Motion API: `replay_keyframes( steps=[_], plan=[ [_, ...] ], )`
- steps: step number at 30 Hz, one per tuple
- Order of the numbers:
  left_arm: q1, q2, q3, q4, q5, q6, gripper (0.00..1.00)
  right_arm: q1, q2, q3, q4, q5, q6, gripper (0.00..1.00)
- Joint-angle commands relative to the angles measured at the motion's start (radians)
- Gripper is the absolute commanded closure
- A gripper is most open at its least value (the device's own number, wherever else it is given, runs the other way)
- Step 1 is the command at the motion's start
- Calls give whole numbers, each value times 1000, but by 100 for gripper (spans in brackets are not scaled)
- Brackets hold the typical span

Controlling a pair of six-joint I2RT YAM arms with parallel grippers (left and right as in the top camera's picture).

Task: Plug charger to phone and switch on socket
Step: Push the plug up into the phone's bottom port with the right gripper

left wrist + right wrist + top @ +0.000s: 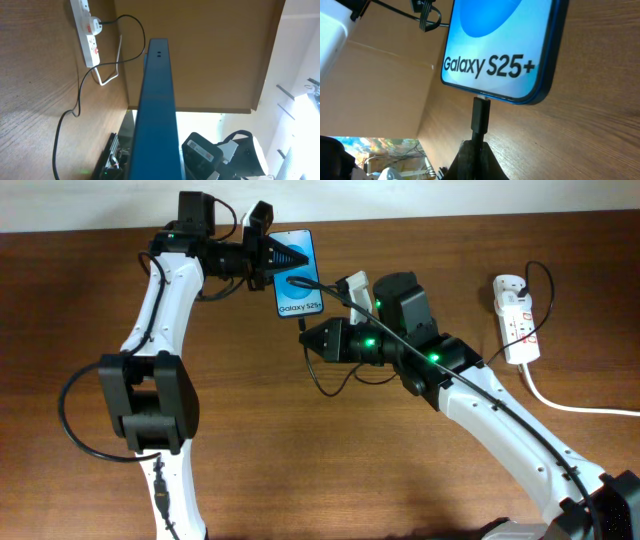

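Charger (480, 115) between right jaws, at phone (496, 50)

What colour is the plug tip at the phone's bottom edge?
Black: the charger tip under the phone, clearest in the right wrist view.

Brown wooden table (300, 470), pale wall (450, 195) along its far edge

On view are 1 tabletop (300, 465), 1 phone (297, 272), 1 charger (79, 97) ending in 1 connector tip (480, 114), 1 socket (516, 320) with 1 plug (93, 23) seated in it and 1 thick white cord (575, 405) running off it, and 2 robot arms, namely 1 left arm (160, 300) and 1 right arm (500, 415).
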Motion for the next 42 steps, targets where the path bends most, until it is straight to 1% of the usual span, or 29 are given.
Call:
replay_keyframes(
  steps=[1, 11, 30, 42],
  plan=[
    [8, 1, 6, 14, 44, -10, 100, 6, 7, 0, 6, -66, -7, 96],
    [35, 1, 6, 15, 45, -16, 100, -11, 7, 0, 7, -85, -8, 96],
    [-5, 1, 6, 14, 54, -17, 100, -16, 7, 0, 14, -33, -7, 96],
    [-5, 1, 6, 14, 54, -16, 100, -61, 7, 0, -5, -33, -7, 96]
  ],
)
